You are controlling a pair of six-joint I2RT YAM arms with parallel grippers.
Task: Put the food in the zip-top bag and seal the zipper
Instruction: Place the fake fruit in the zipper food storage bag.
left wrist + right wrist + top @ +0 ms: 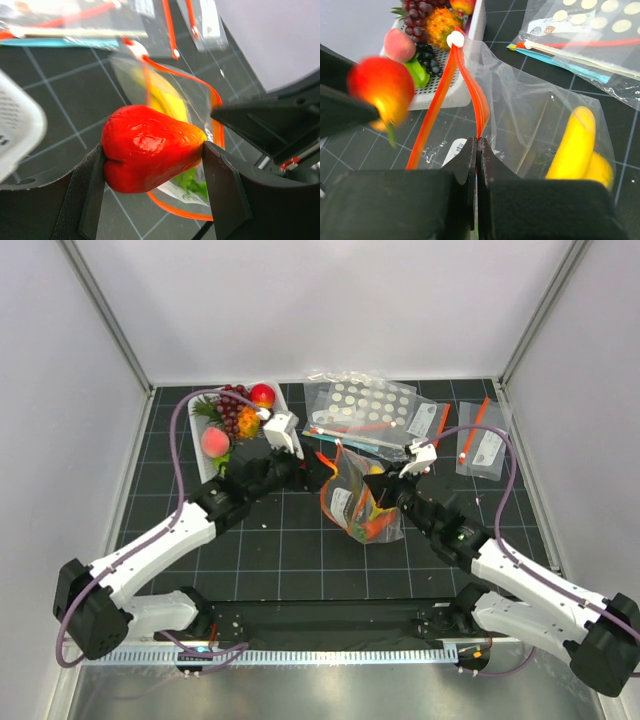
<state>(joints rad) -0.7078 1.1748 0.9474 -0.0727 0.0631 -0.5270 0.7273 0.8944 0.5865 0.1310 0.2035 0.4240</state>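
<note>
Red-orange plastic toy fruit (150,147), judged slick, light and hard, is clamped end to end by left gripper (156,172), midway between table (290,540) side edges, beside limp clear zip-top bag (530,105) pinched at orange-red zipper (470,90) by right gripper (477,150).

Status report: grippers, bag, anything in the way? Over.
Left gripper shut on red fruit, just short of zip-top bag mouth. Right gripper shut on zipper, holding it open. Banana already inside. Nothing visible between fruit and mouth.
</note>
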